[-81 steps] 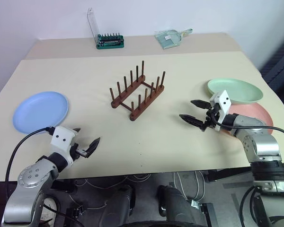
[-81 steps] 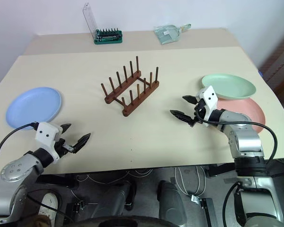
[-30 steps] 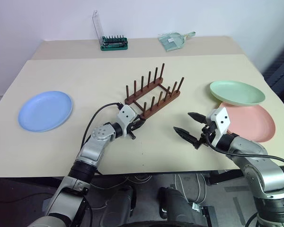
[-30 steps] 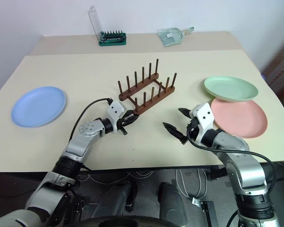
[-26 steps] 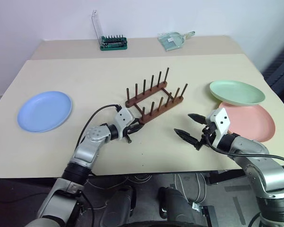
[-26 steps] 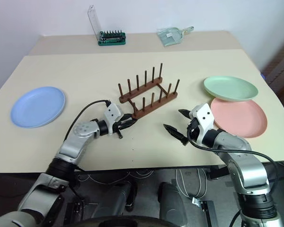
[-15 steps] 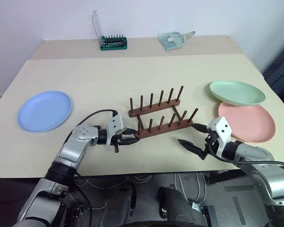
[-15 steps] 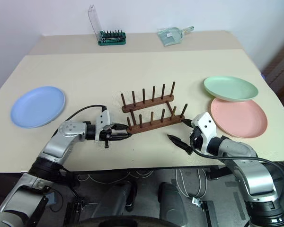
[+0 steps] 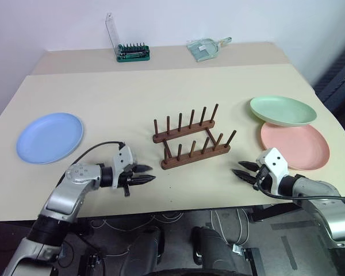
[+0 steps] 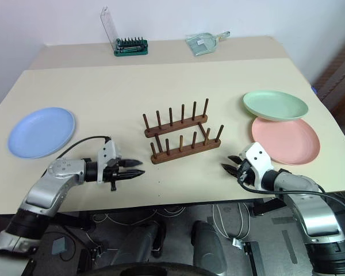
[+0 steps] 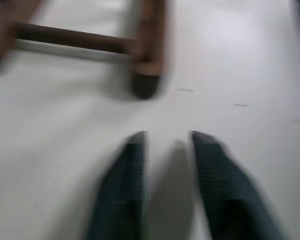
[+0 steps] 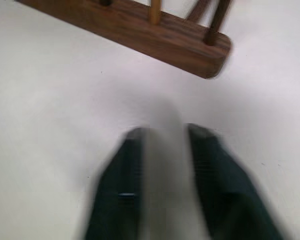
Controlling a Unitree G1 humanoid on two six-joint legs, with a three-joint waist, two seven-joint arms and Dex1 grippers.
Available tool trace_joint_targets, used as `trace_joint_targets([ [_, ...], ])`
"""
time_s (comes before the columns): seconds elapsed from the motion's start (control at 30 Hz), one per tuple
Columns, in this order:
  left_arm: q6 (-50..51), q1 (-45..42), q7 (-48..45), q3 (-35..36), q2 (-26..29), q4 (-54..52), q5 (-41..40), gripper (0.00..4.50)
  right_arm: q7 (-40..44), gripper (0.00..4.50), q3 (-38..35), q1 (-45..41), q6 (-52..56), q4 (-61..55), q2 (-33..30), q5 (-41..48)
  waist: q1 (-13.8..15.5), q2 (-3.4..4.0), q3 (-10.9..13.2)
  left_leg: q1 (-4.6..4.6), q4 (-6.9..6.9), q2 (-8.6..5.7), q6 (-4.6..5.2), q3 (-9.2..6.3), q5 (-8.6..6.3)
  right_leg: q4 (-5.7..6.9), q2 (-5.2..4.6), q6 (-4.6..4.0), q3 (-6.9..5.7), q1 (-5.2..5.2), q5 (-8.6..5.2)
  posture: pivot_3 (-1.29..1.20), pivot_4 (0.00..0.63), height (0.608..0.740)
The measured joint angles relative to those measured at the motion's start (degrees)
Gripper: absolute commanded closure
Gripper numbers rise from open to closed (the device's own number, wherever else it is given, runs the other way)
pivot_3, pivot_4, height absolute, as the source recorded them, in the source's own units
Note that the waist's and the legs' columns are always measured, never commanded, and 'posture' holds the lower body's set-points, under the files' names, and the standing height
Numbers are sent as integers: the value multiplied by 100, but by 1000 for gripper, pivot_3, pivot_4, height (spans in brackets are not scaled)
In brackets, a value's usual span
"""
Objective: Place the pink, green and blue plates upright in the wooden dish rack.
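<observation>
Looking down over my arms, I see the wooden dish rack (image 9: 191, 140) sitting empty near the middle of the table (image 9: 103, 92), its two rails running roughly across my view with the pegs upright. The left gripper (image 9: 145, 179) hangs low over the table just left of the rack's near rail, pointing toward it — its fingers are drawn close with only a narrow gap and nothing between them. The right gripper (image 9: 240, 173) sits on the other side, just off the rack's right end, likewise nearly closed and empty. Neither touches the rack.

The blue plate (image 9: 49, 138) lies flat at my far left, well apart from the rack. The green plate (image 9: 283, 110) rests on the far edge of the pink plate (image 9: 296, 146) at my right. A green bit holder (image 9: 132, 52) stands at the table's far edge.
</observation>
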Motion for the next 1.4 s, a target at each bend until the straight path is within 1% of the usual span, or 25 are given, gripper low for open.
trace_joint_targets([
  [0.07, 222, -4, 127, -160, -112, -209, 27, 4050, -2, 4488, 139, -147, -48, 19, 2, -118, 9, 0, 0, -1, 2, 0, 0, 2, 0, -1, -2, 0, 0, 2, 0, 0, 150, 740],
  [0.17, 292, -82, 300, -316, -265, -261, 142, 4050, -8, 4488, 273, -315, -95, 133, 19, -247, 13, 0, 0, -1, 2, -1, 0, 4, 0, -2, -2, 0, -1, 3, 0, 0, 150, 740],
  [0.3, 150, -312, 689, -457, -626, 7, 366, 4050, -40, 4488, 595, -681, -164, 379, 134, -486, 10, 0, -1, 3, 9, 0, 0, 4, 1, 2, -2, 0, -2, 9, 2, 0, 150, 740],
  [0.4, 1, -338, 838, -465, -737, 137, 405, 4050, -61, 4488, 723, -883, -276, 562, 231, -610, 6, 0, -2, 7, 10, 0, 0, 4, 0, 2, -1, 0, -2, 12, 2, 0, 150, 740],
  [0.53, -251, -547, 1214, -447, -951, 552, 524, 4050, -170, 4488, 965, -1369, -563, 1082, 467, -911, 1, -2, -3, 15, 15, 2, -1, 4, 1, 4, 1, -9, -5, 22, 9, 0, 150, 740],
  [0.67, -491, -789, 1528, -397, -1006, 951, 641, 4050, -261, 4488, 1109, -1765, -858, 1585, 616, -1146, -23, -3, -4, 21, 16, 8, 0, 7, 3, 7, 6, -12, -9, 23, 13, 0, 150, 740],
  [0.83, -705, -949, 1850, -267, -1090, 1313, 716, 4050, -399, 4488, 1125, -2049, -1109, 2023, 718, -1347, -12, -3, -4, 21, 16, 9, 9, 7, 10, 9, 9, -13, -10, 21, 14, 0, 150, 740],
  [1.0, -808, -988, 1937, -219, -1090, 1433, 757, 4050, -437, 4488, 1123, -2057, -1233, 2086, 736, -1396, -13, -2, -5, 21, 16, 9, 10, 7, 10, 10, 10, -13, -9, 21, 15, 0, 150, 740],
  [1.1, -844, -980, 1962, -194, -1083, 1452, 756, 4050, -425, 4488, 1045, -1857, -1250, 1893, 648, -1381, -2, -2, -5, 20, 15, 9, 10, 7, 10, 10, 9, -13, -9, 20, 14, 0, 150, 740],
  [1.17, -834, -897, 1920, -148, -1018, 1337, 745, 4050, -206, 3963, 732, -1457, -971, 1398, 382, -1089, 1, 0, -4, 9, 14, 8, 10, 8, 10, 9, 6, -12, -9, 8, 13, 0, 150, 740],
  [1.2, -836, -820, 1894, -92, -930, 1262, 736, 4050, -64, 3604, 478, -1237, -752, 1120, 157, -874, 0, -1, -4, 8, 13, 9, 11, 8, 10, 8, 6, -13, -9, 7, 14, 0, 150, 740],
  [1.3, -798, -696, 1891, 21, -814, 1150, 732, 4050, 204, 2208, -225, -813, -289, 452, -381, -481, -27, 0, -4, 11, 7, 12, 10, 14, 9, 8, 6, -8, -5, 4, 10, 0, 150, 740],
  [1.4, -680, -515, 1719, 72, -681, 901, 625, 4050, 211, 682, -726, -586, 22, -9, -745, -424, -48, -2, -5, 15, 6, 22, -3, 20, 1, 8, 6, -12, -8, 5, 11, 0, 150, 740],
])
